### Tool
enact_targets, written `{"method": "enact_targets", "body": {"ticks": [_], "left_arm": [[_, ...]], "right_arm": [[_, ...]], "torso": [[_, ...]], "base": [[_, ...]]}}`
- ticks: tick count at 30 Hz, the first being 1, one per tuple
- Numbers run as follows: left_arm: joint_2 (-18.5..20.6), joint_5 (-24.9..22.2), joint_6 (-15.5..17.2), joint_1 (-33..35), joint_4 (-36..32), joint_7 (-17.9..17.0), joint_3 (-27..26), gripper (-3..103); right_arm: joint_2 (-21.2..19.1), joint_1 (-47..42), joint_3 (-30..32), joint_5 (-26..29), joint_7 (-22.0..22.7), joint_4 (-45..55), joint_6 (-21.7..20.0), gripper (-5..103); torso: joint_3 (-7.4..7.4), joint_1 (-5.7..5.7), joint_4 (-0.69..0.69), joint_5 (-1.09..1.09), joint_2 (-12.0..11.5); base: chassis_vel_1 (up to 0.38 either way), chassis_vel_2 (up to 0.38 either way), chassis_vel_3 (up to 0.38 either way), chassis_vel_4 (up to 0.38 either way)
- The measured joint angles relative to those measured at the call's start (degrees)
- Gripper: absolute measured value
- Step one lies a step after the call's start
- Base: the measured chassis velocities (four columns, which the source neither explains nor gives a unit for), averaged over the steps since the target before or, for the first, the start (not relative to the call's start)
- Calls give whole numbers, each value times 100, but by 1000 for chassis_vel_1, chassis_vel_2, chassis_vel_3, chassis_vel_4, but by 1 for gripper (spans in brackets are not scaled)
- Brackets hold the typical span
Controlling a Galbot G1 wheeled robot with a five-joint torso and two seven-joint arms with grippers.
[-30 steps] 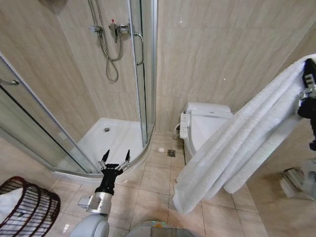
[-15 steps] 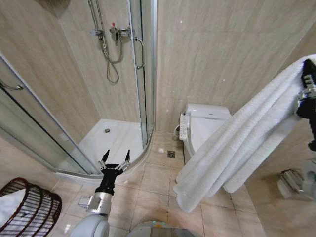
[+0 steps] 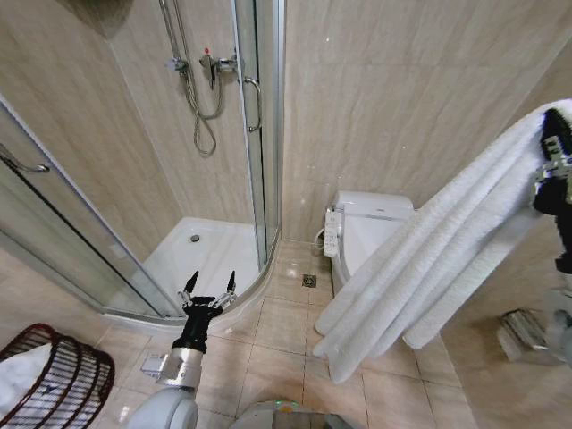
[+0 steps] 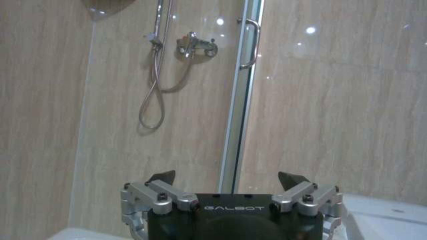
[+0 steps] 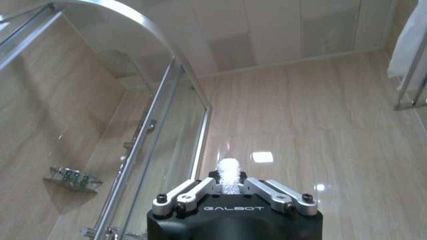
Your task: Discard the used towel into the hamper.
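The towel (image 3: 429, 268) is a thick white terry one, long and folded over itself in ropy ridges. It hangs in the air on the right side of the bathroom, draped from high up by the right gripper (image 3: 556, 165) down and leftward, so its lower end dangles in front of the toilet (image 3: 368, 219) and above the floor tiles (image 3: 281, 322). In the right wrist view the right gripper (image 5: 229, 189) has its fingers drawn together on a small white tuft of towel (image 5: 228, 172) pinched between the tips.

The hamper (image 3: 63, 380) sits on the floor at the lower left corner, well apart from the towel: a round, dark reddish-brown basket of thin ribs and hoops with see-through sides. Something white (image 3: 18, 375) lies inside it, but the frame edge cuts off the basket's left part, so I can't make out what it is.

The left gripper (image 3: 210, 286) is held low in front of the robot, pointing toward the shower tray (image 3: 210, 255), its two dark fingers spread apart and holding nothing. From its wrist camera the left gripper (image 4: 227, 180) faces the shower hose (image 4: 153, 90) and the glass door handle (image 4: 250, 42).

The right arm is mostly out of frame at the right edge; dark and silver parts show beside the towel's top fold, and the towel hides much of the toilet's right side
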Motion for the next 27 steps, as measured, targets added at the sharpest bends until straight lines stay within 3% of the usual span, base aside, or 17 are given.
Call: {"method": "enact_targets", "body": {"ticks": [27], "left_arm": [[0,0,0,0,0,0,0,100]], "right_arm": [[53,-10,19,9,-24,0,-8,5]], "torso": [[406,310,0,0,715]], "base": [[0,0,0,0]]}}
